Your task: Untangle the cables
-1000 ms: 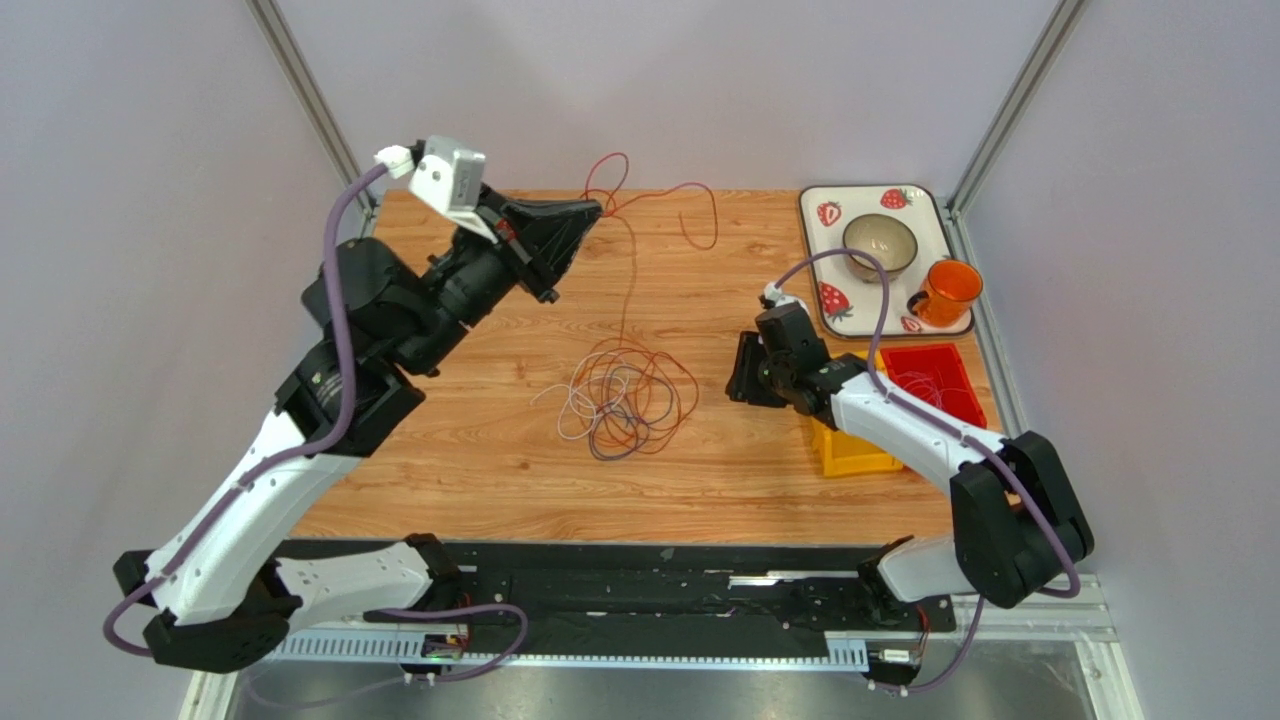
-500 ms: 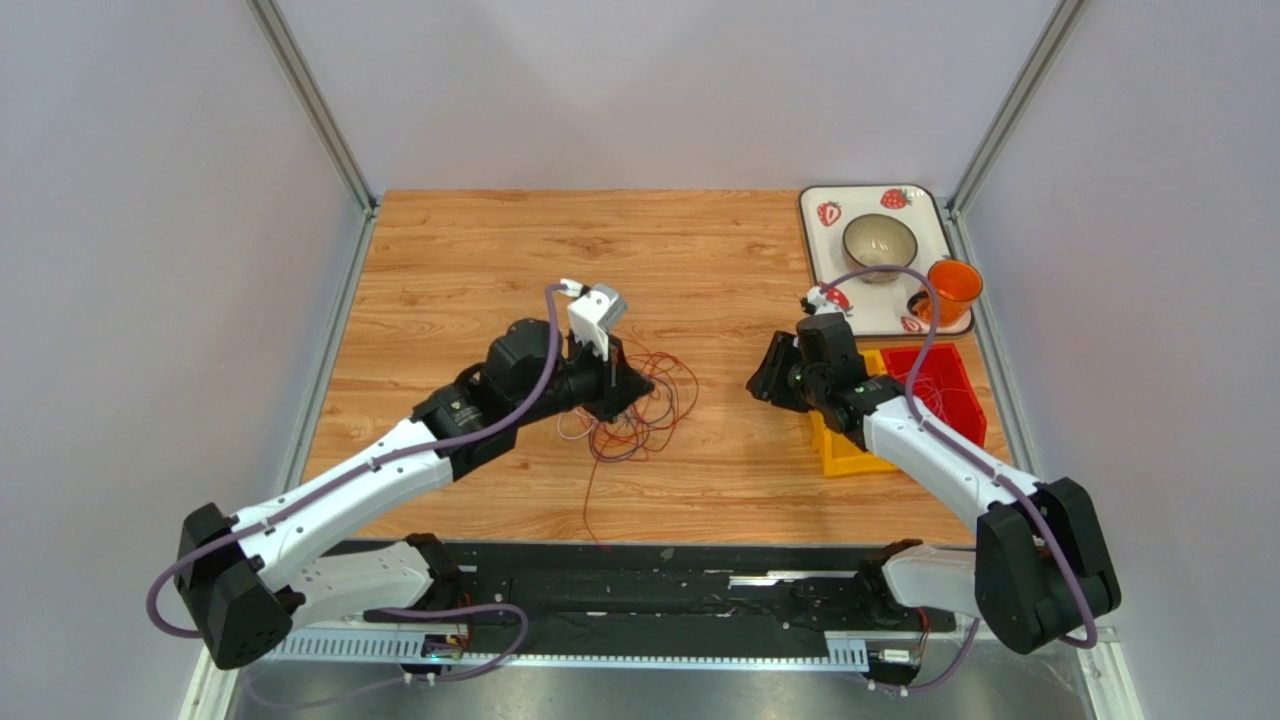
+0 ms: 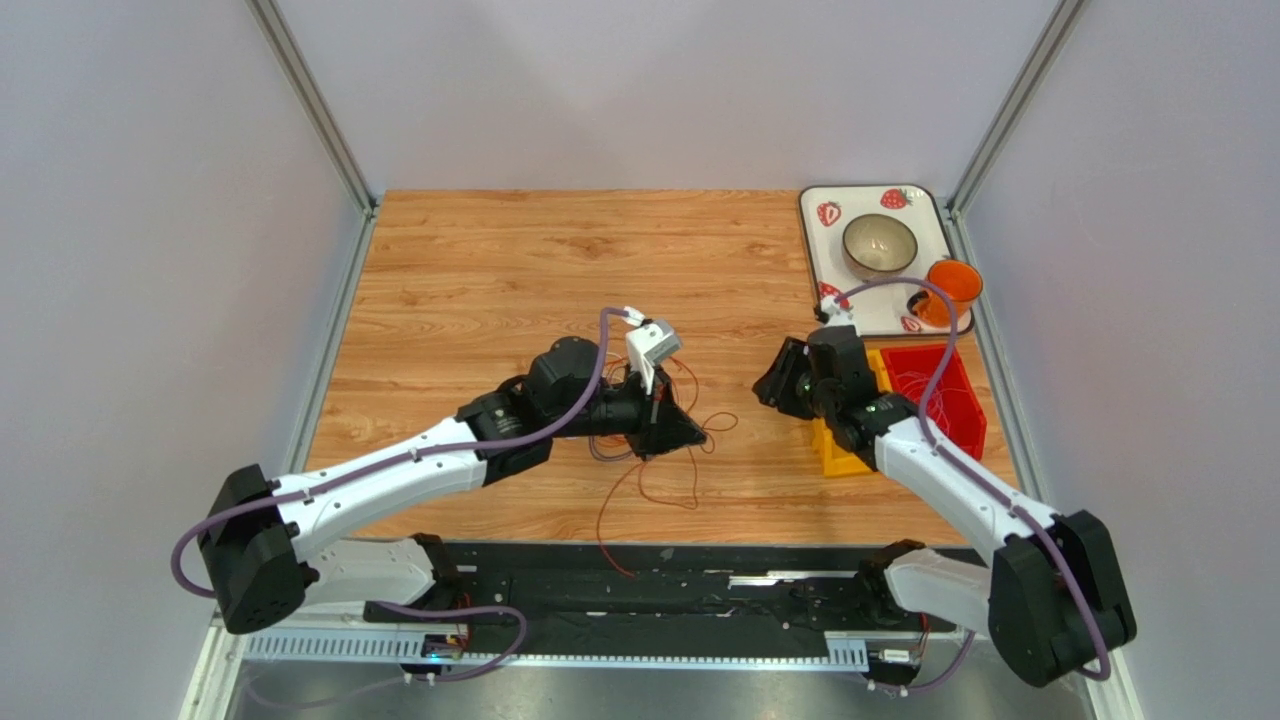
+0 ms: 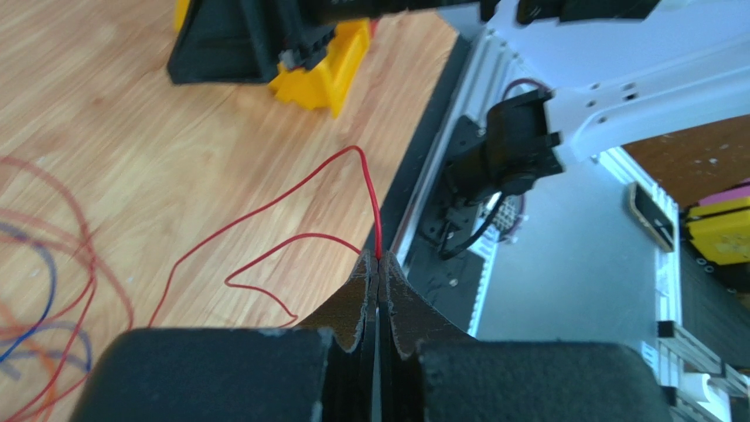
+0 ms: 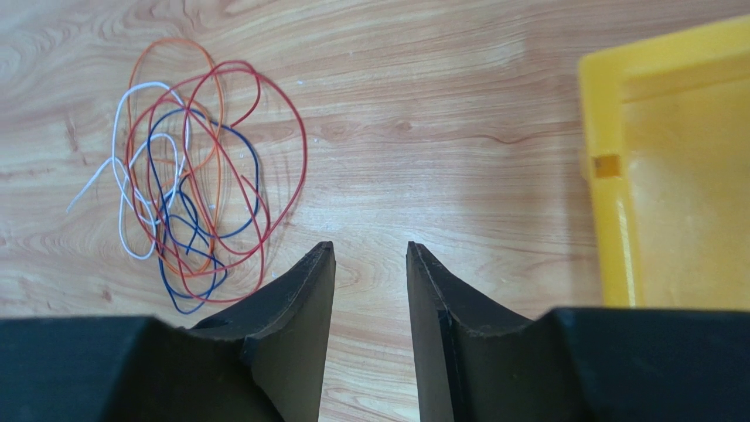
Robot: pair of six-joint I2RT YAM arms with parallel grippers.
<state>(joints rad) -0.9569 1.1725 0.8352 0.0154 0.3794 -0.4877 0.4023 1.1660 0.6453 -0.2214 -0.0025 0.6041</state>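
Red cable point(image 4: 376, 215) pinched between left jaws (tangle point(image 5: 176, 189) nearby).

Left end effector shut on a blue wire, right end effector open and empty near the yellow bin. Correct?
No: the left end effector is shut on a red wire, not a blue one; the left wrist view shows it. Right end effector open and empty near the yellow bin, as stated.

no readable text, labels or numbers
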